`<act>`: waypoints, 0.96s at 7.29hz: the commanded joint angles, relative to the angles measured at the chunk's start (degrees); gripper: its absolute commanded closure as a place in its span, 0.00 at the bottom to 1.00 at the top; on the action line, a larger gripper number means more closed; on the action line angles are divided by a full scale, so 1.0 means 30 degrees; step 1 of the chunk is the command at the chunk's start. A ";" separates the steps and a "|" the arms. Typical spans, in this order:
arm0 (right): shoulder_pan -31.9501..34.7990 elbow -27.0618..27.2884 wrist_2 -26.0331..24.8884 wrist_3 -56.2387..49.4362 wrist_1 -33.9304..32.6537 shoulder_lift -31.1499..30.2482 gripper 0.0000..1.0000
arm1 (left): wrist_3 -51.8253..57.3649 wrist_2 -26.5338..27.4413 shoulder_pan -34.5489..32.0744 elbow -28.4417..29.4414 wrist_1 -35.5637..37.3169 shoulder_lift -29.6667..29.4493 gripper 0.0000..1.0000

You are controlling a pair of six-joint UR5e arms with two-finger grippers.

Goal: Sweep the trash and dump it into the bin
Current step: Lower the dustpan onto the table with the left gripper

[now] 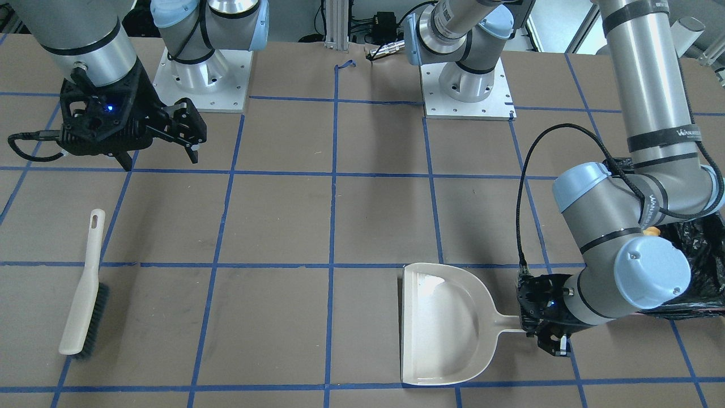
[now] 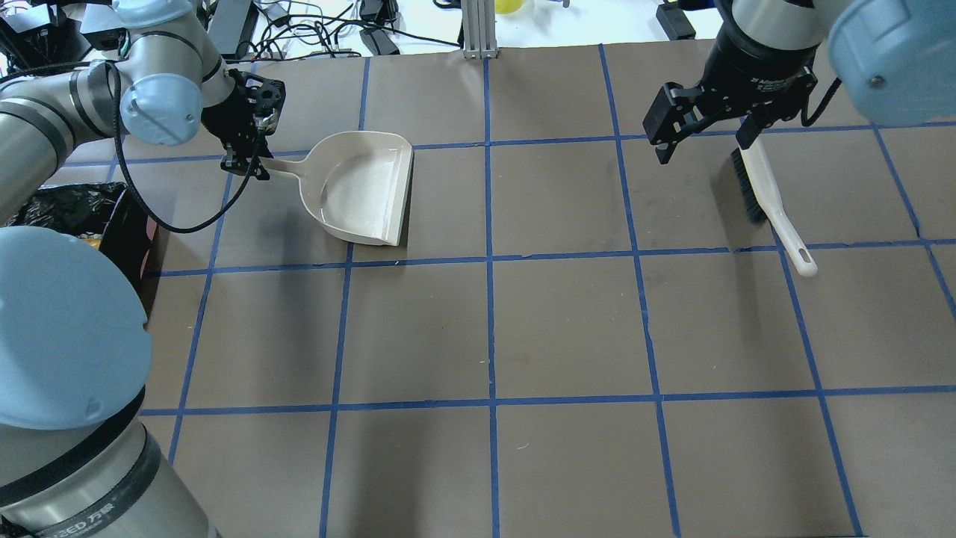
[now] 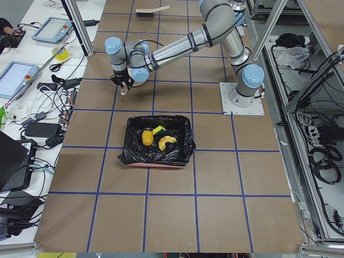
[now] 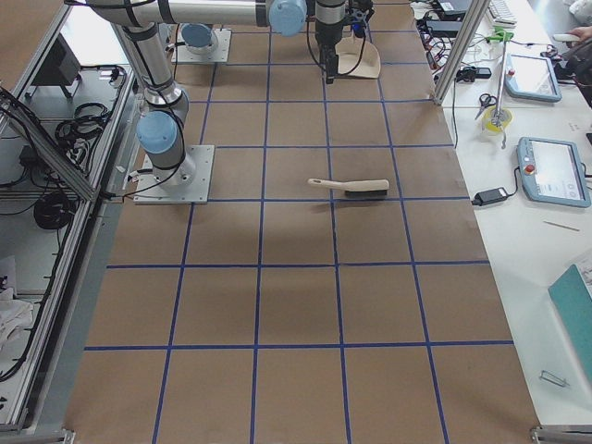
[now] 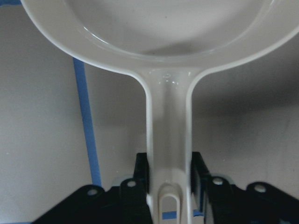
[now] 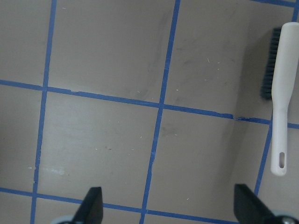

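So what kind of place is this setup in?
Most likely a robotics lab workcell: the table is papered brown and gridded with blue tape, metal base plates are bolted to it, and teach pendants and loose cables lie on the side bench.

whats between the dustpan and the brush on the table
Nothing. The front-facing view shows only bare brown table crossed by blue tape lines between the dustpan and the brush.
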 commanded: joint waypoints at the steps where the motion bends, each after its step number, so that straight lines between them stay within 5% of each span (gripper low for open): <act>1: -0.0001 0.0031 -0.0143 -0.0011 0.0000 -0.0001 0.00 | -0.0017 0.0020 -0.0017 -0.0411 0.0101 0.0136 1.00; 7: -0.0001 0.0119 -0.0114 -0.0011 0.0000 -0.0059 0.00 | -0.0222 0.0049 0.0014 -0.0234 0.0452 0.0106 1.00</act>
